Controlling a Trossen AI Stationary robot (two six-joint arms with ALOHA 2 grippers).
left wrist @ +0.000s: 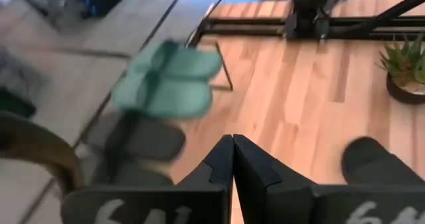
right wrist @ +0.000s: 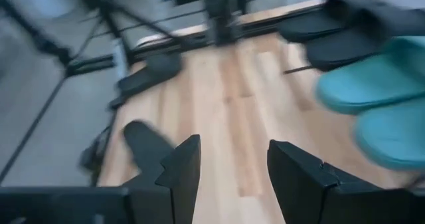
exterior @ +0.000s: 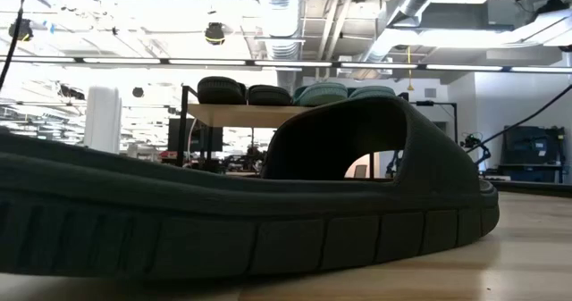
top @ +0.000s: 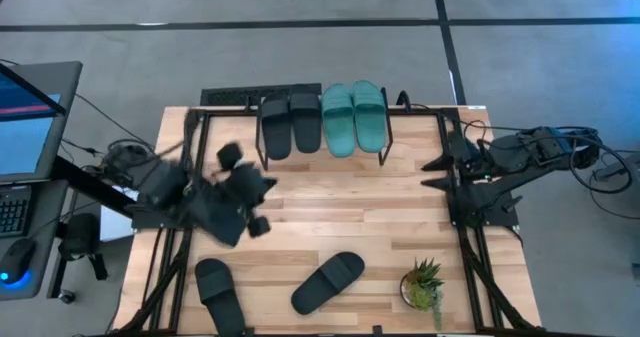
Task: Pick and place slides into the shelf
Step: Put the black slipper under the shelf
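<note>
Black slide [exterior: 241,212] fills most of the frame, lying on the light wood tabletop [exterior: 527,247] just before the lens, seen side-on. Its sole runs across the whole lower half, ribbed along the edge with vertical grooves; the wide strap arches up right of centre, with daylight showing through the opening beneath it. Behind, farther back, the shelf [exterior: 241,113] stands on thin black legs, pale board on top. Four slides sit in a row on that board: two dark ones [exterior: 243,91] to the left, two teal-green ones [exterior: 344,92] to the right, touching side by side. Beyond: ceiling ducts, strip lights, workshop clutter.
</note>
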